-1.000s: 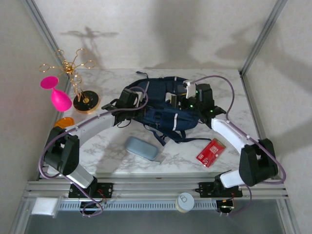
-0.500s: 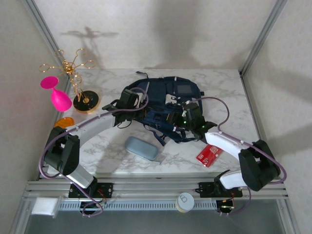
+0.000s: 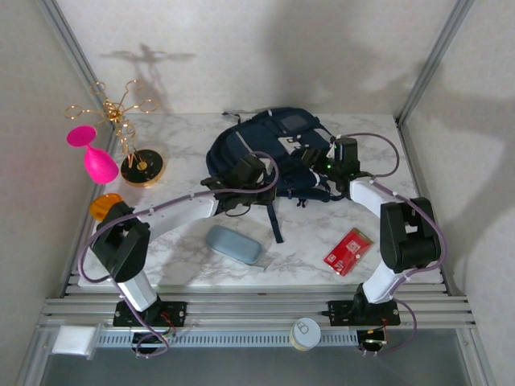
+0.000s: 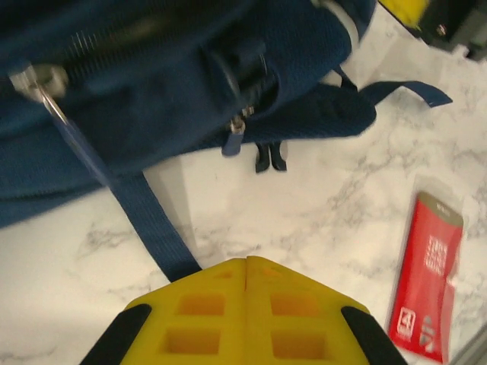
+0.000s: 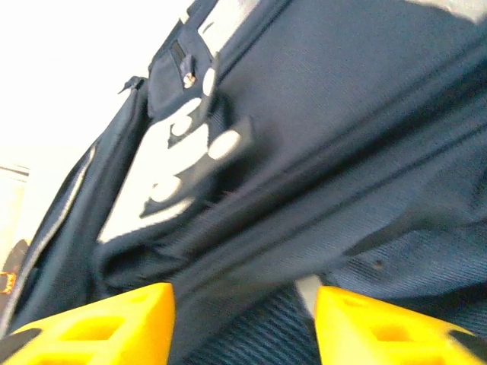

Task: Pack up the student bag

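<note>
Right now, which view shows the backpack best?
Top external: the whole backpack is in frame. Left wrist shows its zip pulls and a strap close up; right wrist, blurred fabric and a white patch.

The student bag (image 3: 283,138) has slid farther back; the left tool (image 4: 245,265) and right tool (image 5: 243,306) moved to the right.

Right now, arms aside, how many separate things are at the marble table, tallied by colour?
Navy: 1, student bag
Grey-blue: 1, case
Red: 1, packet
Pink: 1, glass
Gold: 1, stand
Orange: 1, object
Total: 6
</note>
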`<state>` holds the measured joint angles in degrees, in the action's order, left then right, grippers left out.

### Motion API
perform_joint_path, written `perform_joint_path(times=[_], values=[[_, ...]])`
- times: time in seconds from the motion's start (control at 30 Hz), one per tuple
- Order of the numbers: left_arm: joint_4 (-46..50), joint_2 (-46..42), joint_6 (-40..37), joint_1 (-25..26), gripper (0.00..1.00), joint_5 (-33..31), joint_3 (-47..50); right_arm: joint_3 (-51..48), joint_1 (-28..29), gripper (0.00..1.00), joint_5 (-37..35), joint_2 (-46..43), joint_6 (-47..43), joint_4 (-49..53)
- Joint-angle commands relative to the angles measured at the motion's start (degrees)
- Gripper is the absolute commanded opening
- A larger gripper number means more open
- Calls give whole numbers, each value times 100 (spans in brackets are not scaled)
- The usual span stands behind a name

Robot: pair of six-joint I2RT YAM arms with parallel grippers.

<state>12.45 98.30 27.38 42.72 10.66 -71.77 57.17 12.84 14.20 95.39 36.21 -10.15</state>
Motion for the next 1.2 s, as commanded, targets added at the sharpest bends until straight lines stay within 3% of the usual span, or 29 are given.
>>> perform_joint_path(times=[0.0,0.13,0.3,0.53,0.7,0.8,1.17], values=[[147,88,128,-90,0,-662,-228,-211,233,60,273,-497,493,421],[250,-49,-10,-385,0,-644,-109,-673,829,68,303,-794,1604,157],[29,-337,-50,-740,0,-316,239,-521,1432,72,88,-457,2661,-288],[-51,-232,135,-840,3,-578,352,145,1566,66,-455,288,3023,-477],[-205,-258,327,-1046,6,-826,538,536,1590,62,-877,269,2823,-100],[-500,-225,326,-1163,13,-743,672,614,1678,65,-1347,121,2725,217],[-864,409,483,-1240,11,-709,1111,918,1797,66,-1649,160,2685,498]])
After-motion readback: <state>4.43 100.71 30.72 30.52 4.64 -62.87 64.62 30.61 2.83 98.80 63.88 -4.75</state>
